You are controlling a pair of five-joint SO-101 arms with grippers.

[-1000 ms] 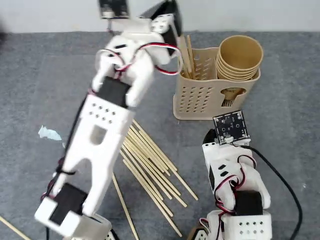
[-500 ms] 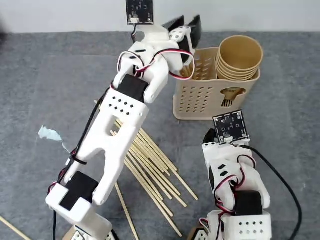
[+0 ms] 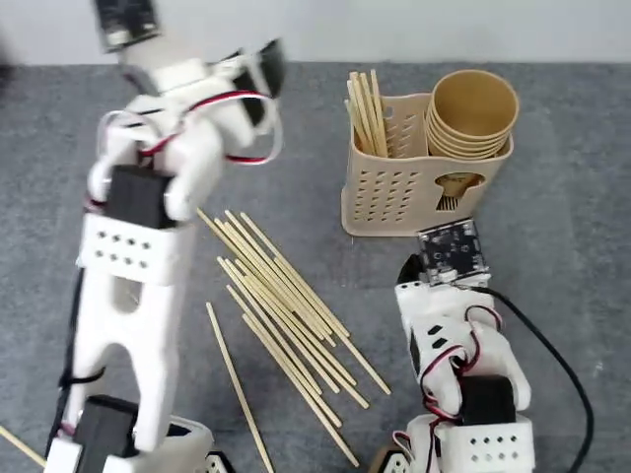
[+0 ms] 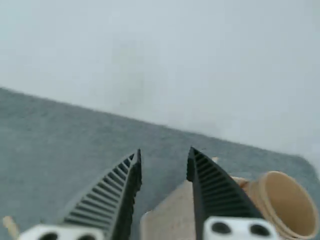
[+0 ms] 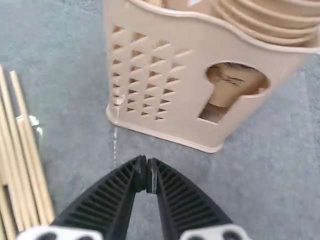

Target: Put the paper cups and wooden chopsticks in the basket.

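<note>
Bare carpet [image 3: 306, 148] between left arm [image 3: 148, 217] and basket [image 3: 394, 202]; loose chopsticks [image 3: 286, 305] litter middle; right arm [image 3: 454, 345] near basket

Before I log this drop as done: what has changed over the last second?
The left gripper swung leftward away from above the basket, open and empty, leaving a bundle of chopsticks standing in it beside the paper cups. The right gripper, shut, and the loose chopsticks on the table stayed put.

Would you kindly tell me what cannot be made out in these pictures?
Paper cups, high view: their count; rims nest tightly and the basket wall hides the rest.
Stray chopstick, high view: cut off by the picture's corner.
Basket, left wrist view: mostly hidden behind the left tool.
</note>
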